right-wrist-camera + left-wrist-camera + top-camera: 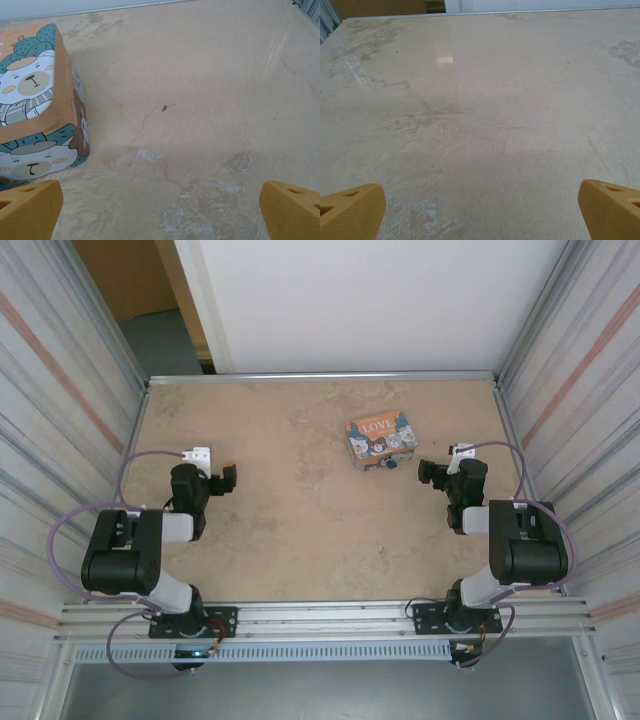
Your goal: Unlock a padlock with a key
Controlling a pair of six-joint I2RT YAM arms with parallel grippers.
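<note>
The yellow left fingers (350, 212) are being held wide apart over the bare, pale brown table (480, 100). The yellow right fingers (292, 210) are being held wide apart too, and nothing is being gripped. An orange-and-teal cardboard box with cartoon bears (35, 100) is sitting just ahead and left of the right fingers. A tiny dark blue bit, likely the padlock (3, 187), is peeking out at the middle of its near bottom edge. Which way it is lying cannot be told. The right arm is being judged the nearer one.
</note>
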